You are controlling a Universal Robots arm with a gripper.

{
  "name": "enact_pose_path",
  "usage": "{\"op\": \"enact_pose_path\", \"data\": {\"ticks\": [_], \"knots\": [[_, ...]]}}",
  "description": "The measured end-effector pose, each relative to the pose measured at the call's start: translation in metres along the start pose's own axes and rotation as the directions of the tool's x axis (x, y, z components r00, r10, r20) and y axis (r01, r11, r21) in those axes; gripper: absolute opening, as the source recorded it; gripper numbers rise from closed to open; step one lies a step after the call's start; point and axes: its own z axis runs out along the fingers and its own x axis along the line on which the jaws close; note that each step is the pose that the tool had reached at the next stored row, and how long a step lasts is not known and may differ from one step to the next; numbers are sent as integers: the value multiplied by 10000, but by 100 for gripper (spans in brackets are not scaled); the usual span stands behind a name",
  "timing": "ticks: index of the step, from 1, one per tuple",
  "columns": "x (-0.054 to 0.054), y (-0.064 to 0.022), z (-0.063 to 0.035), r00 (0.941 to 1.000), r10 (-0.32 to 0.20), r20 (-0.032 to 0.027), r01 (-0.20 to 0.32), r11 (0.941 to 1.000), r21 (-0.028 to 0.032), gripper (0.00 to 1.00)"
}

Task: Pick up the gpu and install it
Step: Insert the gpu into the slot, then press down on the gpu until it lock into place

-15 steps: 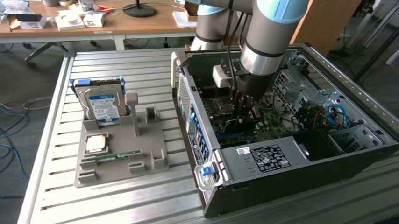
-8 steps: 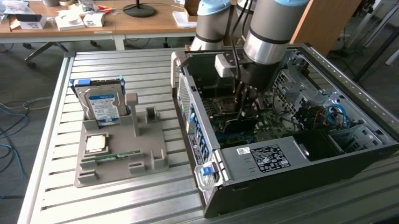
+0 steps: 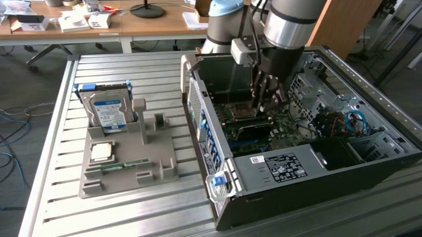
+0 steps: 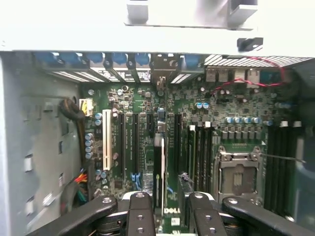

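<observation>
Arm: one robot arm (image 3: pixel 290 24), reaching down from above into the open computer case (image 3: pixel 369 148).
End effector: one end effector (image 4: pixel 165 204), low over the motherboard (image 4: pixel 197 128); its two fingers (image 4: pixel 140 214) are part open above the gpu.
Gpu: one gpu (image 4: pixel 158 167), seen edge-on in the wrist view, standing upright among the expansion slots, between the black slots and the memory slots; in the exterior view it is a dark card (image 3: pixel 254 129) below the arm, inside the case.
Processor socket: one metal-framed socket (image 4: pixel 238 174) on the motherboard, beside the memory slots.
Worktop: one slatted metal worktop (image 3: pixel 151 217) carrying the case and one grey parts holder (image 3: pixel 128 163).
Parts holder contents: one hard drive (image 3: pixel 108 111) with a blue-white label standing upright; one square processor chip (image 3: pixel 101 151) lying flat; one narrow green memory stick (image 3: pixel 118 166) lying flat.
Case label: one white sticker (image 3: pixel 280 165) on the grey power-supply box.
</observation>
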Motion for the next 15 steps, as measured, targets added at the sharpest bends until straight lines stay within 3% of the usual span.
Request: {"op": "enact_pose_path", "data": {"ticks": [6, 15], "knots": [[-5, -2, -159, 10000, 0, 0, 0, 10000, -1, 34], [-5, -2, -167, 10000, 0, 0, 0, 10000, 0, 34]]}}
